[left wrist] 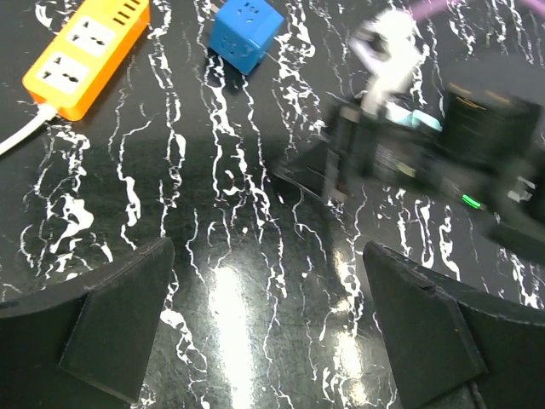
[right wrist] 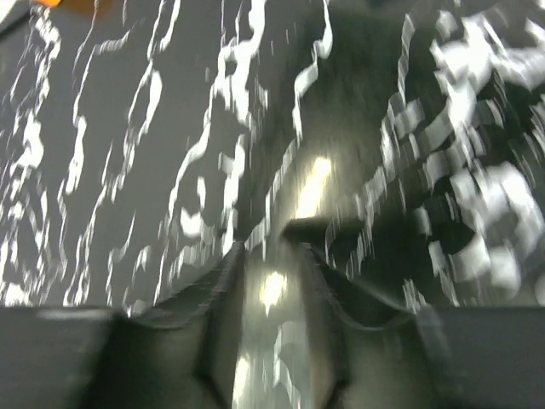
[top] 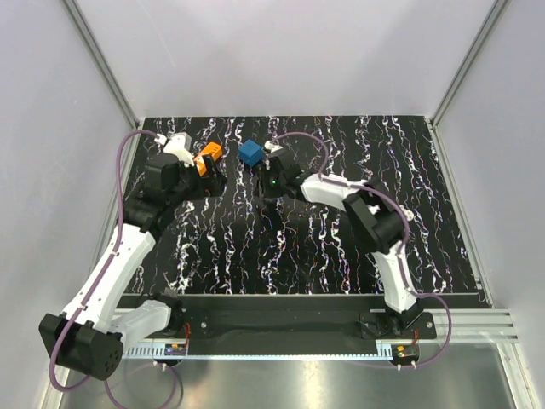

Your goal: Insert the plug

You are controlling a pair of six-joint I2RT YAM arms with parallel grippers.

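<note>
An orange power strip (top: 208,158) lies at the back left of the black marbled table, and it also shows in the left wrist view (left wrist: 85,53). A blue cube plug (top: 250,152) sits just right of it, with its socket face up in the left wrist view (left wrist: 245,32). My left gripper (top: 215,183) is wide open and empty (left wrist: 268,251), in front of the strip. My right gripper (top: 269,198) points down at the table just in front of the cube. Its fingers (right wrist: 268,243) stand a narrow gap apart with nothing between them. That view is blurred.
The strip's white cable (left wrist: 21,136) runs off to the left. The right arm's wrist (left wrist: 409,153) is close to the right of my left gripper. White enclosure walls (top: 281,60) stand round the table (top: 341,247).
</note>
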